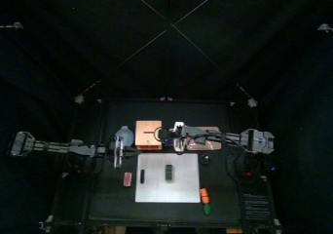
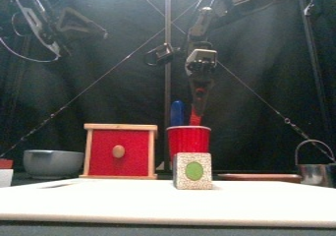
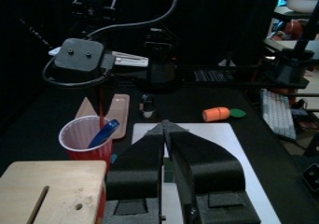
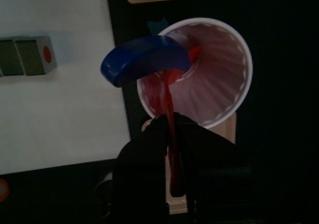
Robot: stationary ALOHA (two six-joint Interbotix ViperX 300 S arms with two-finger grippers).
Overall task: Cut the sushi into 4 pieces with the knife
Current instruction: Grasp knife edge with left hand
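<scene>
Sushi roll (image 1: 166, 169) lies on the white cutting board (image 1: 184, 180) at the middle of the table in the top view. Behind the board stands the wooden box (image 1: 143, 136), and just to its right the red cup (image 1: 173, 134). The right gripper (image 1: 182, 136) hangs over the cup. The left gripper (image 1: 121, 157) hovers off the board's left edge.

From the front, the roll's end with its green centre faces the camera, near and upright. The cup stands behind it, beside the box's red drawer front. A blue knife (image 2: 178, 112) sticks up out of the cup. The right gripper comes down from above with the red knife (image 2: 197, 110) pinched in its jaws, the knife's lower end at the cup's mouth. A blue-grey bowl (image 2: 53, 162) sits far left and a metal pail (image 2: 312, 166) far right.

From the left wrist, that gripper's jaws are pressed together and hold nothing; the cup and the board lie ahead of them.

From the right wrist, the jaws clamp the red knife, which points into the cup. The blue knife leans on the rim, and the roll rests on the board well apart from the cup.
</scene>
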